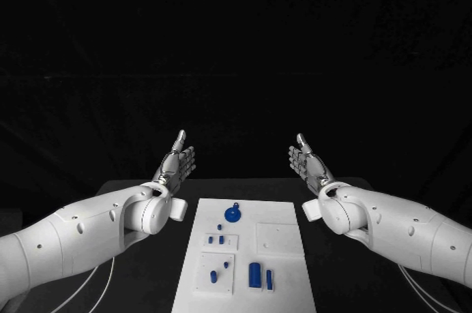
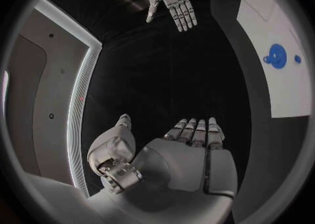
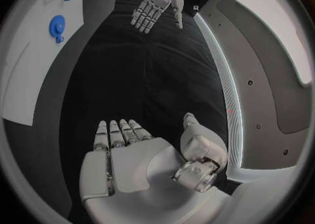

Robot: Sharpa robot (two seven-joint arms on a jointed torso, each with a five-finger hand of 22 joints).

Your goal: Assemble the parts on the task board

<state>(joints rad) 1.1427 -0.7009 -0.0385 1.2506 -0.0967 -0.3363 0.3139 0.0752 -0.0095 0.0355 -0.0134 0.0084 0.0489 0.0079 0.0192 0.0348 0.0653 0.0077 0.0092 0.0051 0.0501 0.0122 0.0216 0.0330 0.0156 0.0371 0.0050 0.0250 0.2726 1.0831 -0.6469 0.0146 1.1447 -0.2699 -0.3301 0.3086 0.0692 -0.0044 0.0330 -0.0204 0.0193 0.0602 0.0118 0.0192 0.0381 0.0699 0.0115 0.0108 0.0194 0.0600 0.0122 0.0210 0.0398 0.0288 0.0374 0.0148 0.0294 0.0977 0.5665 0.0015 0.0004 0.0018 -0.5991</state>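
Observation:
The white task board [image 1: 285, 217] lies in the middle of the black table. A round blue part [image 1: 233, 213] sits near its far end, small blue parts [image 1: 222, 239] lie mid-board, and two upright blue pieces [image 1: 260, 275] stand at the near end. My left hand [image 1: 175, 166] is raised above the table left of the board, fingers straight and apart, holding nothing. My right hand [image 1: 311, 165] mirrors it on the right, also empty. In the left wrist view my left hand [image 2: 190, 150] faces the right hand [image 2: 172, 1], with the board [image 2: 275, 93] and the round part [image 2: 277, 56] off to one side.
Black table surface [image 1: 334, 286] runs on both sides of the board. White cables [image 1: 98, 279] hang under the left arm and near the right arm. The right wrist view shows the right hand [image 3: 131, 150], the left hand [image 3: 154, 3] and the board's round blue part [image 3: 57, 25].

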